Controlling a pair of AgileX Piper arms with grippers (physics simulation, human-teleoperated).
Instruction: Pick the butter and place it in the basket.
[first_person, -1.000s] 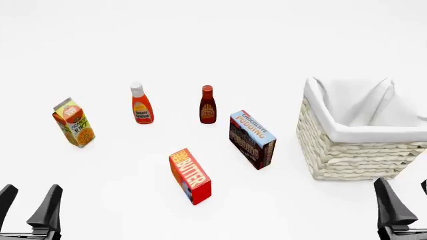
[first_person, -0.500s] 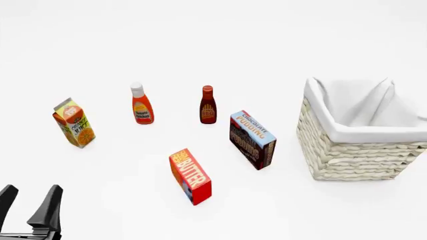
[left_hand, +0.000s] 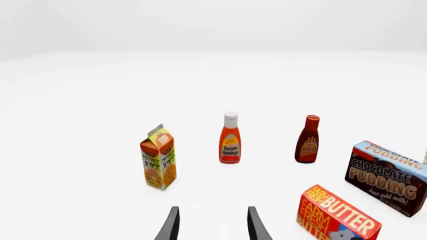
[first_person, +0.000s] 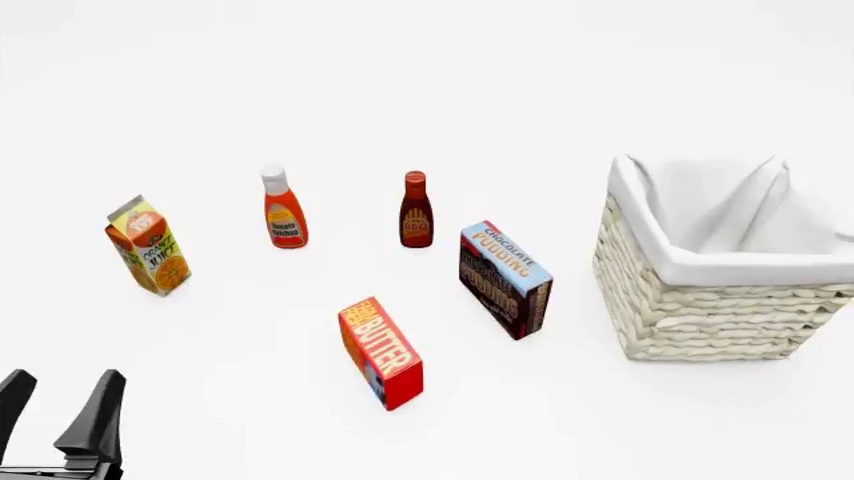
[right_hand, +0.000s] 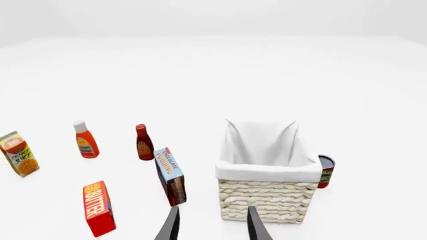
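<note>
The butter, a red and orange box with pale lettering, stands on edge on the white table near the front centre; it also shows in both wrist views. The cream wicker basket with a white cloth lining stands to its right. My left gripper is low at the front left corner, open and holding nothing, well left of the butter. My right gripper is outside the front view; its wrist view shows two spread fingers with nothing between them, back from the basket.
An orange juice carton stands at the left. A ketchup bottle and a dark sauce bottle stand behind the butter. A chocolate pudding box sits between butter and basket. A can stands beyond the basket.
The right gripper, seen at the front view's bottom right corner about two seconds ago, has dropped out of that view. The left gripper and all objects are unmoved.
</note>
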